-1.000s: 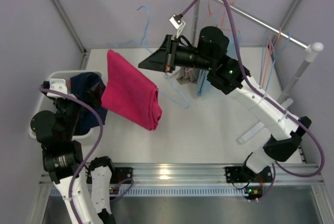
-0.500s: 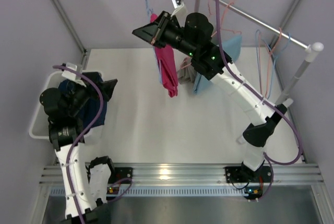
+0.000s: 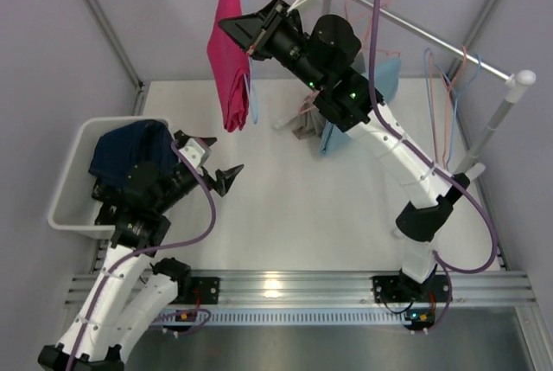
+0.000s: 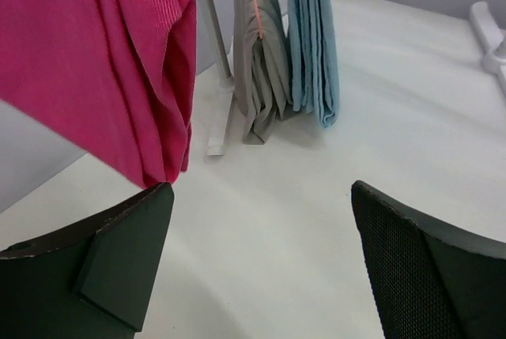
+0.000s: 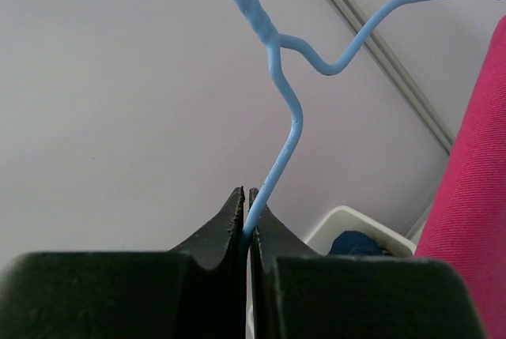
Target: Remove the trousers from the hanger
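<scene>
Hanging lengthwise downward, magenta trousers (image 3: 232, 60) drape a blue hanger (image 5: 273, 45) in right claw (image 5: 246, 198).

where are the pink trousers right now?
Top view, upper left of centre: the pink trousers hang on the blue hanger pinched in the right hand, left of the clothes rail.

The loose trousers (image 3: 125, 150) lay in the bin (image 3: 65, 207) at the table's (image 3: 328, 207) left edge, with the left gripper (image 3: 226, 156) just right of it. Behind them, the hung trousers (image 3: 231, 60) draped over the hanger (image 5: 288, 110) held by the right gripper (image 5: 247, 205), left of the rack (image 3: 432, 42).
</scene>
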